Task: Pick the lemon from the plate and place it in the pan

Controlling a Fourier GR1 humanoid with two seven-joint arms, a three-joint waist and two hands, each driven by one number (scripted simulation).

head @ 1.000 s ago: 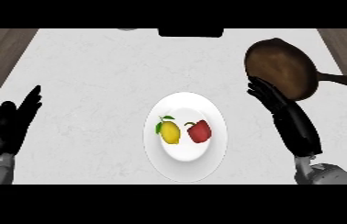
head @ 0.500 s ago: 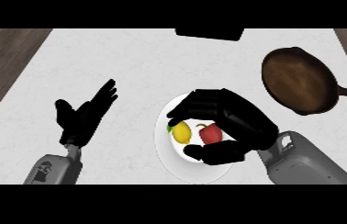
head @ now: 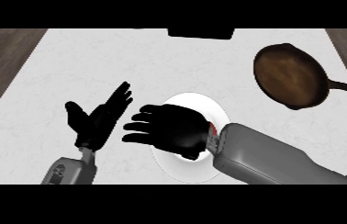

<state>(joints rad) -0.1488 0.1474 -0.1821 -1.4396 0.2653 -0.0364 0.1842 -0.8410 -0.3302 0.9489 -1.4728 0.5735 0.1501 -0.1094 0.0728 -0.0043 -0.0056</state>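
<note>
- Two hands show in my head view: my right hand lies palm-down over the white plate, covering most of it, and my left hand rests open just left of the plate, fingers straight and pointing up-right.
- No lemon shows anywhere; I judge it sits on the plate under my right palm or fingers, but I cannot tell exactly where. Only a sliver of red peeks out at the wrist side of the hand, which I take for some other fruit.
- My right fingers reach left past the plate's left rim, slightly bent at the tips. I cannot tell whether they close on anything beneath, so I treat the lemon as not yet secured.
- To do this grasp well, I want the fingers and thumb to close around the lemon alone, without catching the red thing beside it, then lift straight up before swinging.
- One pan waits well apart, up and to the right, its handle pointing right; I plan a clear arc toward its bowl.
</note>
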